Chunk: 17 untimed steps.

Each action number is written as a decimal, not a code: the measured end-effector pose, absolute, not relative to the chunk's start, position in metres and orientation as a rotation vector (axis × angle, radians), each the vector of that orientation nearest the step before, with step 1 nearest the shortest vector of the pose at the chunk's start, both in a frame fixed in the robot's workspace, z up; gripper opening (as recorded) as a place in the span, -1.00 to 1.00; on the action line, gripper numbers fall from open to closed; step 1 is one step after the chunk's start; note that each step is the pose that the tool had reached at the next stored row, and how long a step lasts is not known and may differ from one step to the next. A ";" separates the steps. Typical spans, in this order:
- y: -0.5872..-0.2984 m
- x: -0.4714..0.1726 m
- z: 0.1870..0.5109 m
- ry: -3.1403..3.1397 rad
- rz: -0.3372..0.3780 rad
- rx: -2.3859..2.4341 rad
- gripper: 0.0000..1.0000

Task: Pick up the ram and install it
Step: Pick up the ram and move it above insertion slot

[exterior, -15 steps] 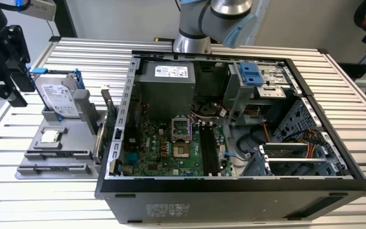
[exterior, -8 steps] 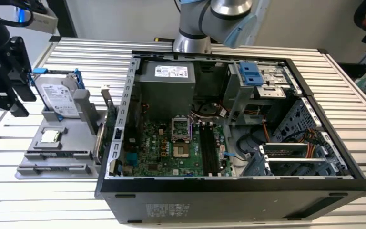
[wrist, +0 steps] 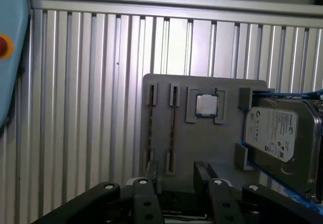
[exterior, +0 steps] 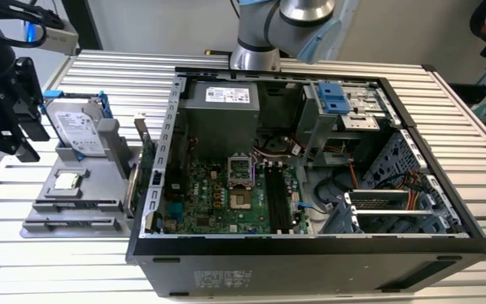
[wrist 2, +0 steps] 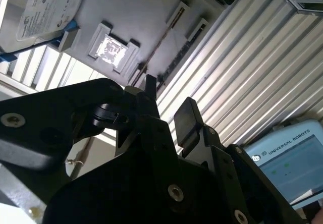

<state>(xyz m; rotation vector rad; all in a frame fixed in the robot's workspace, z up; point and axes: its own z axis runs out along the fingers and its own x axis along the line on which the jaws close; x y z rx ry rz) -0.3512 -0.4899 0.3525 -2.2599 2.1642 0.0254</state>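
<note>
grey holder block [wrist: 222, 148] on the ribbed metal tabletop [wrist: 91, 108] carries the ram [wrist: 173, 128]: a thin dark stick standing on edge in one of two slotted cradles, seen edge-on in both wrist views. not lifted.

claw [wrist: 176, 171]: released, jaws apart, nothing between them. it hangs over the holder, and the ram's near end appears roughly in line with the gap. no contact visible. judgement: task at its very start, neither pick-up nor install done.

target: open computer case [exterior: 311, 247] lying on its side, right beside the holder, toward the exterior view's right. long memory slots [exterior: 278, 196] on the motherboard [exterior: 209, 202] look vacant.

surroundings: hard drive [wrist: 275, 133] in a blue frame at one end of the holder. loose processor chip [wrist: 206, 104] in a recess between drive and ram. second cradle just beside the ram, cannot tell if occupied. green card with metal bracket [exterior: 146, 168] stands between holder and case wall.

in the way, as judged: cradle posts crowd the ram's ends; card and case wall lie between holder and slots.
</note>
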 end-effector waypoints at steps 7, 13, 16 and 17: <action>-0.490 -0.351 0.347 2.164 0.025 -2.260 1.00; -0.491 -0.351 0.340 2.165 0.025 -2.259 1.00; -0.493 -0.351 0.336 2.166 0.025 -2.258 1.00; -0.493 -0.351 0.335 2.166 0.025 -2.258 1.00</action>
